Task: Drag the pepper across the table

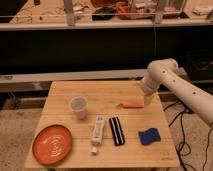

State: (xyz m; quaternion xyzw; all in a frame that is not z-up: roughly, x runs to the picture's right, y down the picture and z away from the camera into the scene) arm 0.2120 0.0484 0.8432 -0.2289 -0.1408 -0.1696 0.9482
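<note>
Small orange pepper [132,105] flat on the wooden counter [105,90], close to the right edge, about halfway between back and front. Lies sideways, green stem end toward the left.

Gripper [148,101] by the pepper's right end in the picture. Hard to tell how high, or if touching. Fingers spread apart, holding nothing. White arm [172,82] reaching in from the right, past the right edge.

Clear plastic cup [78,107] standing upright left of the pepper, well apart from it. White remote [97,134] and a black striped thing [116,131] side by side near the front edge. Blue cloth [148,136] toward the front right corner. Big round orange plate [52,145] at the front left corner.
</note>
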